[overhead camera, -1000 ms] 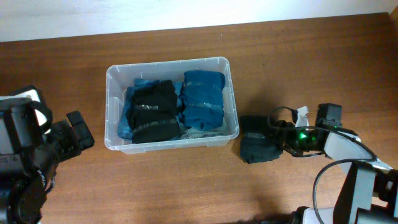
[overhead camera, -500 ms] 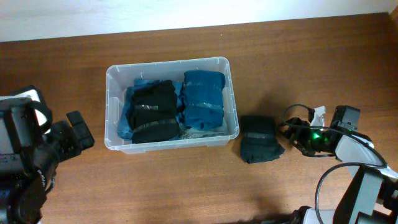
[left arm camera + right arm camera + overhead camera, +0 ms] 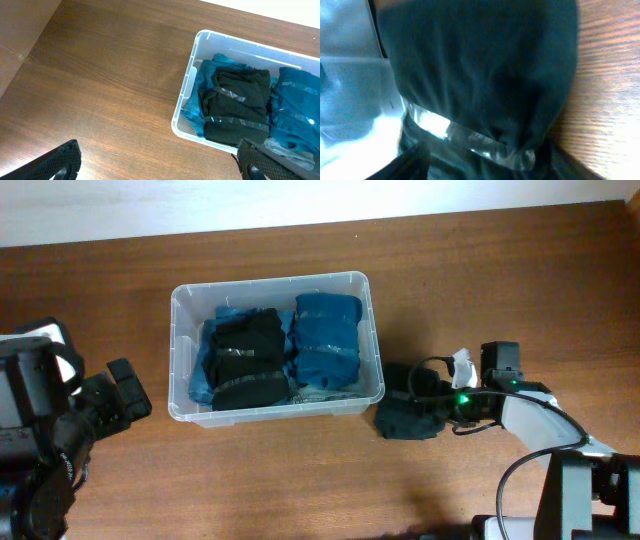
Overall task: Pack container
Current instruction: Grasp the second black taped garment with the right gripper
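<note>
The clear container (image 3: 270,281) stands left of centre and holds a black taped bundle (image 3: 245,360) and a blue taped bundle (image 3: 327,335) side by side. A dark taped bundle (image 3: 405,418) lies on the table against the container's right wall. My right gripper (image 3: 425,402) is at this bundle; in the right wrist view the dark bundle (image 3: 480,65) fills the frame between the spread fingers (image 3: 485,160), with the container wall (image 3: 350,75) at the left. My left gripper (image 3: 125,390) is open and empty, left of the container (image 3: 185,100).
The wooden table runs to a pale wall at the back. A light blue cloth (image 3: 203,385) lies under the bundles at the container's left side. A cable (image 3: 520,470) loops off the right arm near the front right.
My right gripper pulled back to the right, then came left again onto the dark bundle, which has shifted slightly left toward the container. The left arm has not moved.
</note>
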You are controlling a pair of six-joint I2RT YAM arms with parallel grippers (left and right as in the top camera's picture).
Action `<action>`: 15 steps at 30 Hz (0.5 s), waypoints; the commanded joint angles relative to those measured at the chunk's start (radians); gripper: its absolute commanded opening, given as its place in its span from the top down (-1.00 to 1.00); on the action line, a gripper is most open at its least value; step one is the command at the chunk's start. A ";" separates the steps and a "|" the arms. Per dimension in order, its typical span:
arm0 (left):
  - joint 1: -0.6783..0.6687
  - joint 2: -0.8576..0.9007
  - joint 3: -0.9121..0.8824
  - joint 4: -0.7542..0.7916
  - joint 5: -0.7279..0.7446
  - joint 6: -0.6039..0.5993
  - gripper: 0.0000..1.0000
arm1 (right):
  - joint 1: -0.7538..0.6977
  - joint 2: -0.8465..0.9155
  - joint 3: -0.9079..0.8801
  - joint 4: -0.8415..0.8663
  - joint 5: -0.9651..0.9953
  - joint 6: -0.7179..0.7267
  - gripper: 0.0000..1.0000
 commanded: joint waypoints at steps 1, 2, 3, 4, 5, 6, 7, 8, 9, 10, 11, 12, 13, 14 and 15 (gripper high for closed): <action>0.004 0.000 0.005 -0.001 0.003 0.008 -0.99 | 0.027 -0.017 -0.009 0.002 0.032 0.004 -0.11; 0.004 0.000 0.005 -0.001 0.003 0.008 -0.99 | 0.032 -0.017 -0.009 0.002 0.029 0.004 -0.03; 0.004 0.000 0.005 -0.001 0.003 0.008 -1.00 | 0.034 -0.017 -0.009 0.002 0.029 0.004 0.11; 0.004 0.000 0.005 -0.001 0.003 0.008 -0.99 | 0.034 -0.017 -0.009 0.002 0.029 0.004 0.21; 0.004 0.000 0.005 -0.001 0.003 0.008 -1.00 | 0.034 -0.017 -0.009 0.003 0.029 0.004 0.27; 0.004 0.000 0.005 -0.001 0.003 0.008 -1.00 | 0.034 -0.017 -0.009 0.004 0.029 0.004 0.30; 0.004 0.000 0.005 -0.001 0.003 0.008 -0.99 | 0.034 -0.017 -0.009 0.007 0.028 0.004 0.36; 0.004 0.000 0.005 -0.001 0.003 0.008 -1.00 | 0.034 -0.017 -0.009 0.009 0.027 0.004 0.39; 0.004 0.000 0.005 -0.001 0.003 0.008 -1.00 | 0.034 -0.017 -0.009 0.013 0.021 0.004 0.43; 0.004 0.000 0.005 -0.001 0.003 0.008 -0.99 | 0.034 -0.017 -0.009 0.021 0.011 0.004 0.49; 0.004 0.000 0.005 -0.001 0.003 0.008 -0.99 | 0.033 -0.017 -0.009 0.035 -0.007 0.004 0.53; 0.004 0.000 0.005 -0.001 0.003 0.008 -0.99 | 0.032 -0.017 -0.009 0.049 -0.028 0.005 0.56; 0.004 0.000 0.005 -0.001 0.003 0.008 -0.99 | 0.032 -0.017 -0.009 0.068 -0.060 0.005 0.56; 0.004 0.000 0.005 -0.001 0.003 0.008 -1.00 | 0.032 -0.017 -0.009 0.093 -0.102 0.005 0.56; 0.004 0.000 0.005 -0.001 0.003 0.008 -0.99 | 0.032 -0.017 -0.009 0.118 -0.138 0.005 0.52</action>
